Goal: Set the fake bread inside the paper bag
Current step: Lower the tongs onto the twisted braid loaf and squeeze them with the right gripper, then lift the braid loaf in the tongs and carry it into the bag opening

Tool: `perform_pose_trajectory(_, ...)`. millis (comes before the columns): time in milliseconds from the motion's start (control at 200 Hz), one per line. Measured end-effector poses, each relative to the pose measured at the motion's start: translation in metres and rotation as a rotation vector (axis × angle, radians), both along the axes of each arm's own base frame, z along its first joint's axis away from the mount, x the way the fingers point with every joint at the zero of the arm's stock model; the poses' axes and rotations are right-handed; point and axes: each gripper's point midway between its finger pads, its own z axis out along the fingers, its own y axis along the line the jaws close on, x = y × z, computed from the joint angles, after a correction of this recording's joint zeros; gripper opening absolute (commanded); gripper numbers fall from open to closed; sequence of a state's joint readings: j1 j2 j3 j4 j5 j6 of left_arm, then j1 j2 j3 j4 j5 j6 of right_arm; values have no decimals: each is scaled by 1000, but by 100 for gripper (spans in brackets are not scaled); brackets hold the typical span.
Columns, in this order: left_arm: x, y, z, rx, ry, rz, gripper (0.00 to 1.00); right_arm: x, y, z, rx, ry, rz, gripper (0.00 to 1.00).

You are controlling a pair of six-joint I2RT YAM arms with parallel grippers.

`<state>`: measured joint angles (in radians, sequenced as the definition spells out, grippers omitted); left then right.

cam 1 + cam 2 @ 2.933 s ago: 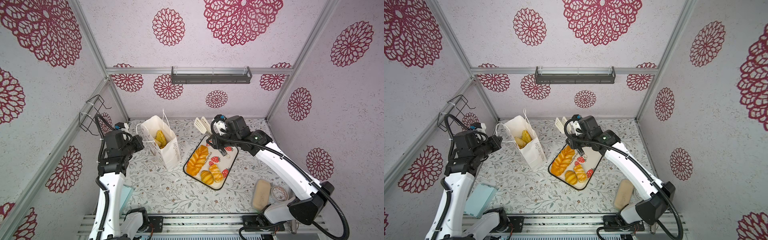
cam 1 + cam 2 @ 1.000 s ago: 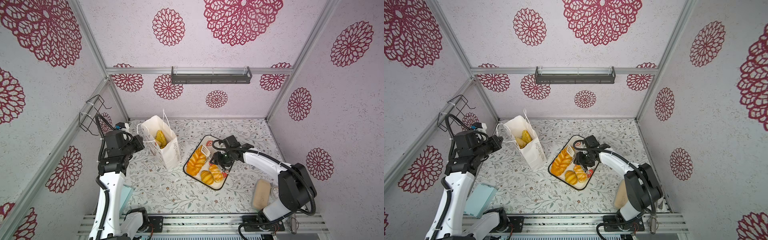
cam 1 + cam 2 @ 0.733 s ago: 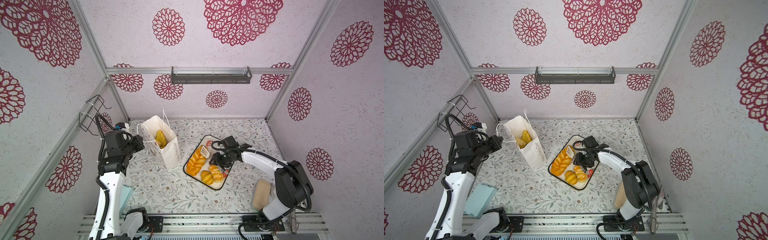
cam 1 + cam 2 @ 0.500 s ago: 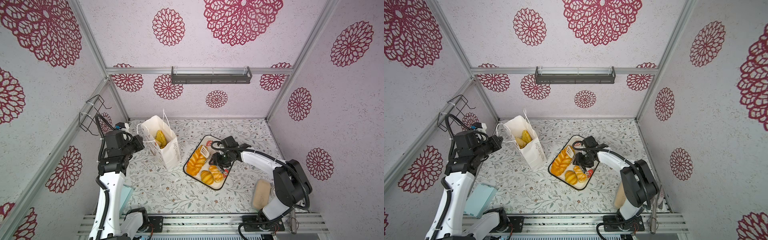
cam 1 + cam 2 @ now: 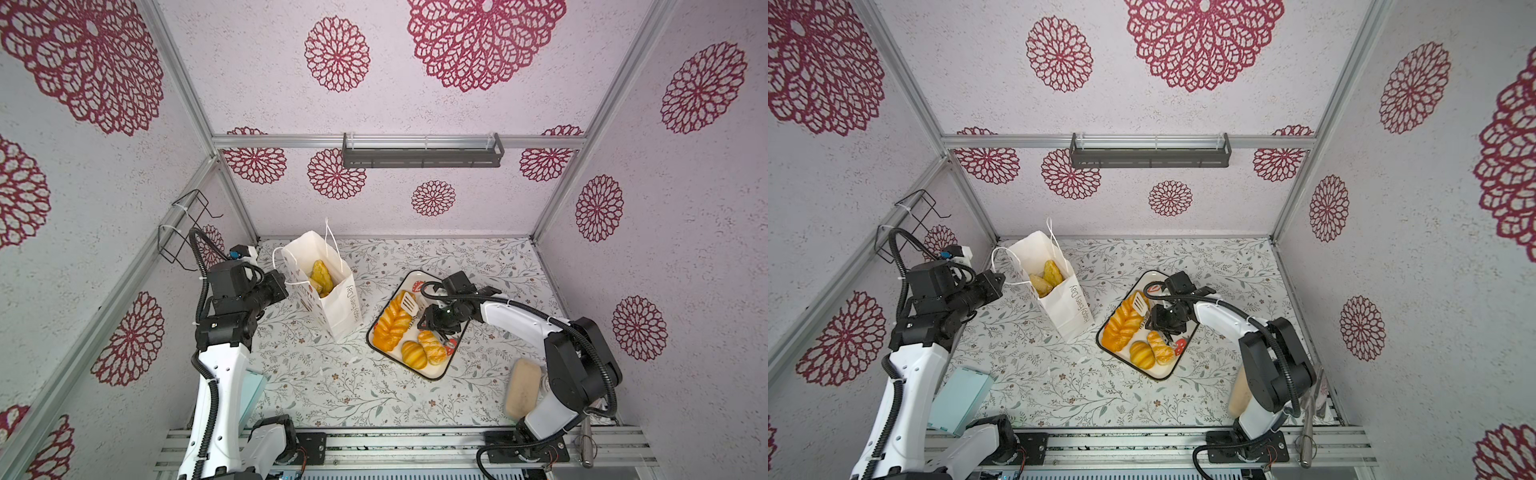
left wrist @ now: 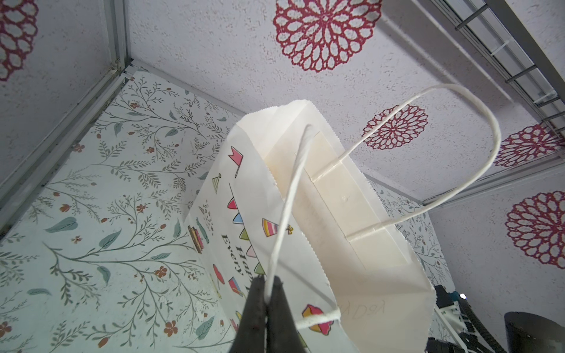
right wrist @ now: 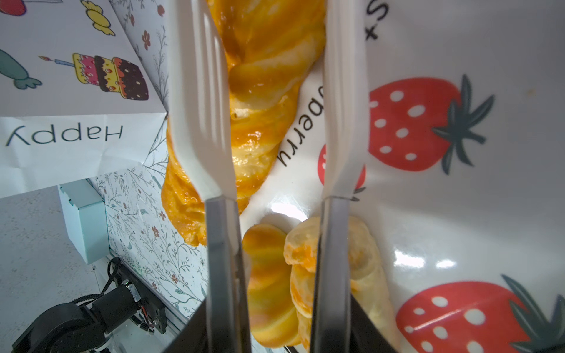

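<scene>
The white paper bag (image 5: 337,309) (image 5: 1068,308) (image 6: 336,244) stands open at the back left with fake bread (image 5: 322,274) (image 5: 1045,276) inside. My left gripper (image 5: 279,277) (image 6: 268,293) is shut on its cord handle (image 6: 287,211). On the strawberry tray (image 5: 432,375) (image 7: 458,214) lie a braided loaf (image 5: 390,325) (image 5: 1121,326) (image 7: 263,91), a round roll (image 5: 413,354) (image 7: 266,275) and a croissant (image 5: 433,353) (image 7: 362,259). My right gripper (image 5: 430,321) (image 7: 278,330) holds white tongs (image 5: 409,303) (image 7: 198,107). The tong blades stand apart: one lies over the loaf, the other over bare tray beside it.
A pale beige block (image 5: 521,392) lies at the front right by the right arm's base. A teal box (image 5: 959,399) sits at the front left. A wire rack (image 5: 187,228) hangs on the left wall and a dark shelf (image 5: 422,151) on the back wall.
The right arm came down to the tray, and its tong blades have drawn closer together over the loaf. The left gripper still holds the handle, unmoved.
</scene>
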<state>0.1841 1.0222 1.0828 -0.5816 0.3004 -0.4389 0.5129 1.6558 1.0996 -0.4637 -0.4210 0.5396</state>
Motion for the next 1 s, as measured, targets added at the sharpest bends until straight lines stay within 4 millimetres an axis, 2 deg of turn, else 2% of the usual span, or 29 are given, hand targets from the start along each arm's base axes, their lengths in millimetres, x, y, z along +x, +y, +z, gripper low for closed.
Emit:
perform_pose_trajectory(240, 0, 1, 0, 0, 0, 3, 0, 3, 0, 1, -1, -3, 5, 22)
perform_pose_trajectory(540, 0, 1, 0, 0, 0, 1, 0, 8, -4, 8, 5, -17, -15, 19)
perform_pose_trajectory(660, 0, 0, 0, -1, -1, 0, 0, 10, -10, 24, 15, -60, -29, 19)
perform_pose_trajectory(1001, 2, 0, -3, -10, 8, 0, 0, 13, -30, 93, 26, -242, -66, 19)
